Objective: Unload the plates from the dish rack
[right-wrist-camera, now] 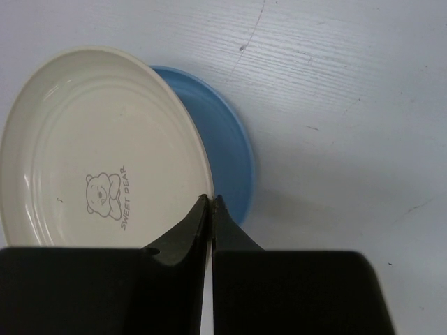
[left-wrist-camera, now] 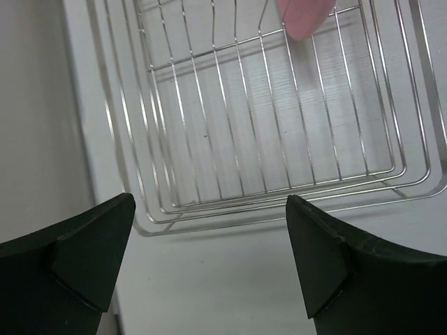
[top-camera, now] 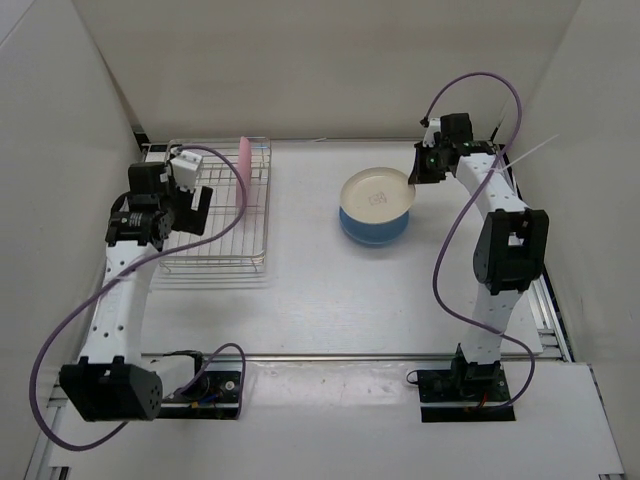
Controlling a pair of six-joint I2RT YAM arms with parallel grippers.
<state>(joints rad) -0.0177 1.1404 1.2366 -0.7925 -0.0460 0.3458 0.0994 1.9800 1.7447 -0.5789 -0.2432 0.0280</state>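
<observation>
The silver wire dish rack stands at the left; it also fills the left wrist view. The pink plate stands on edge at the rack's far end, and its lower edge shows in the left wrist view. The light blue plate lies on the table right of the rack. The cream plate is held over it, tilted. My right gripper is shut on the cream plate's rim, above the blue plate. My left gripper is open and empty near the rack's near end.
White walls enclose the table at left, back and right. A white block on my left arm's wrist is above the rack's far left edge. A purple cable loops from each arm. An aluminium rail runs along the table's near edge.
</observation>
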